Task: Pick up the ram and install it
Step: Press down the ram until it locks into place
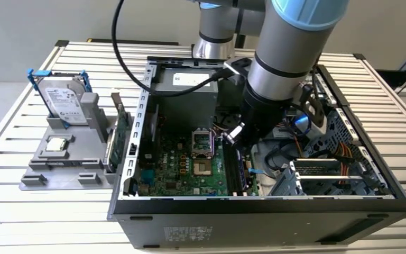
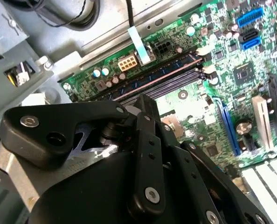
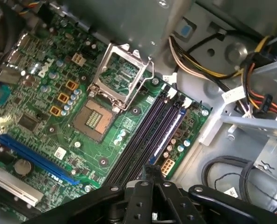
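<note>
Even, bright light; both wrist views slightly blurred.

The arm (image 1: 287,58) is built from fat silver-grey tubes capped with light blue at the upper right of the exterior view, ending in a black wrist section. A black cable (image 1: 129,63) is looped off it. The tool (image 2: 143,186) is matte black linkage plates, dotted with silver screws in both wrist views.
</note>
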